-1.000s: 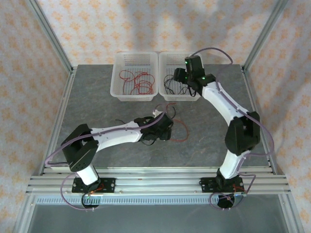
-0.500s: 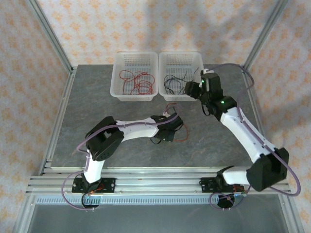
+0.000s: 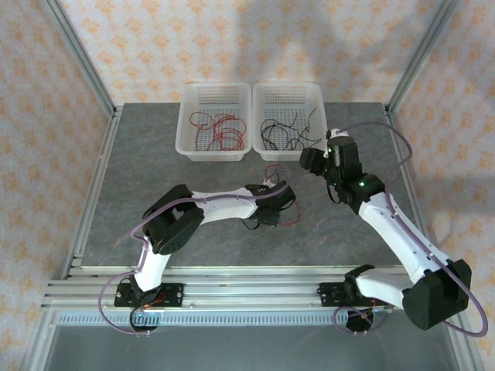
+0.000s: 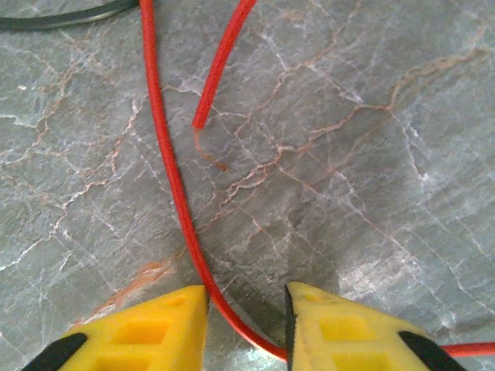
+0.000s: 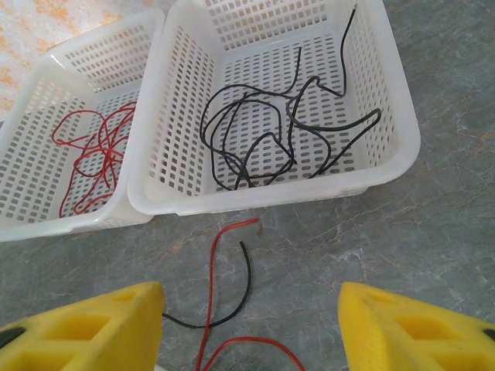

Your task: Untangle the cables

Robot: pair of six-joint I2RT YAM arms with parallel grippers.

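Loose cables lie on the grey table: a red cable [image 4: 166, 154] runs down between my left gripper's [image 4: 246, 325] yellow fingers, which stand low over the table with a gap wider than the wire. A second red end [image 4: 224, 62] and a black cable [image 4: 62, 19] lie beyond. From above, the left gripper [image 3: 267, 207] sits mid-table on the red loop [image 3: 290, 212]. My right gripper [image 3: 309, 162] hovers open before the baskets, over a red cable [image 5: 210, 278] and a black cable [image 5: 246, 278]; nothing is between its fingers [image 5: 108, 325].
Two white mesh baskets stand at the back. The left basket [image 5: 31, 100] holds several red cables [image 5: 97, 154]; the right basket [image 5: 402, 131] holds several black cables [image 5: 255, 131]. Metal frame posts rise at the table's corners.
The right arm has pulled back from over the right basket toward the table's middle right. The left gripper has shifted slightly right and its fingers have narrowed around the red cable.
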